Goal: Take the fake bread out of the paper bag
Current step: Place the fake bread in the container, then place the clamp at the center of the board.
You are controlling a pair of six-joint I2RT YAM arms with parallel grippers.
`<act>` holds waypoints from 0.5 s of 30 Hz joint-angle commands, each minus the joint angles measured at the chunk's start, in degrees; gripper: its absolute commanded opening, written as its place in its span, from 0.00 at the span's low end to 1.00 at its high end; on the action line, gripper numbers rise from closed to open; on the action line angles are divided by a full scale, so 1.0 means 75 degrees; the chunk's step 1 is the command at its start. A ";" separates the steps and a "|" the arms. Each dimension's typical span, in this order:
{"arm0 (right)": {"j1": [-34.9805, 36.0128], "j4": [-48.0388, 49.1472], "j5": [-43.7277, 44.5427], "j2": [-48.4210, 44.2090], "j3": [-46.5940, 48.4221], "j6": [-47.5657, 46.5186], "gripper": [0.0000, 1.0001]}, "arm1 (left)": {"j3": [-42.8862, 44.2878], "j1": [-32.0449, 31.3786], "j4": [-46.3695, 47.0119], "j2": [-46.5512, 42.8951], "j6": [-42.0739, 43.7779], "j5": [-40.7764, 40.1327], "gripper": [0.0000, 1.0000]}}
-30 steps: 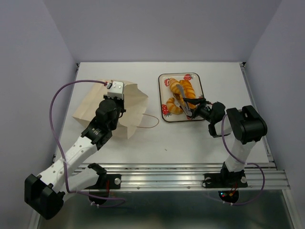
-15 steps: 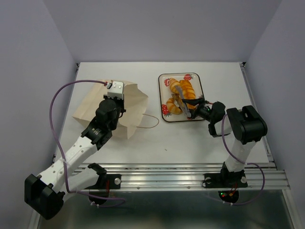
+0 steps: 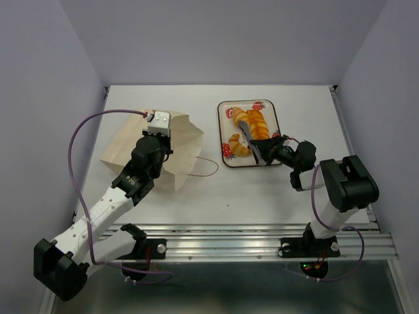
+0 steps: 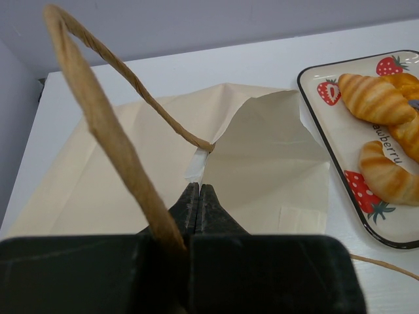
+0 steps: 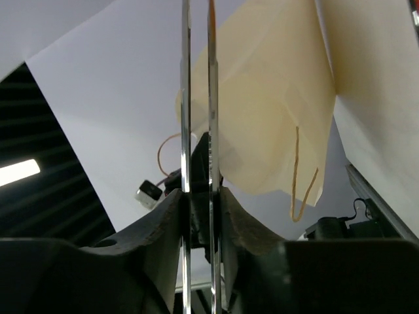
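Note:
The pale tan paper bag (image 3: 169, 145) is held up at the left, its mouth toward the tray, one cord handle (image 3: 208, 167) trailing on the table. My left gripper (image 3: 161, 134) is shut on the bag's upper edge (image 4: 198, 186), and the other handle (image 4: 98, 124) loops over it. The fake bread lies on the strawberry-print tray (image 3: 273, 118): a long ridged loaf (image 3: 258, 122) and two croissants (image 3: 240, 117) (image 3: 237, 148). My right gripper (image 3: 272, 148) is shut on thin metal tongs (image 5: 196, 98) whose tips reach over the pastries, holding nothing.
The tray and pastries also show in the left wrist view (image 4: 340, 140). The bag fills the upper right of the right wrist view (image 5: 275, 98). Grey walls close the table on three sides. A metal rail (image 3: 249, 239) runs along the near edge.
My right arm has drawn back to the right and turned, so the tongs have risen and tilted a little, still over the pastries. The left arm and the bag have not moved.

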 commanded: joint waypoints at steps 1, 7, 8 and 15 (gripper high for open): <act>-0.0054 0.1777 -0.0621 -0.0608 0.0207 0.1264 0.27 | -0.0107 0.0005 0.0331 -0.0158 -0.0081 0.0023 0.00; -0.0054 0.0434 -0.1113 -0.0679 0.0909 -0.0140 0.04 | -0.0154 0.0016 0.0366 -0.0205 -0.0057 0.0011 0.00; -0.0054 0.0138 -0.1254 -0.0679 0.1107 -0.0944 0.03 | -0.0177 0.0016 0.0366 -0.0228 -0.0057 0.0023 0.00; -0.0054 -0.6163 -0.1353 -0.1018 0.3623 -0.6305 0.01 | -0.0271 0.0016 0.0459 -0.0298 -0.0022 0.0034 0.00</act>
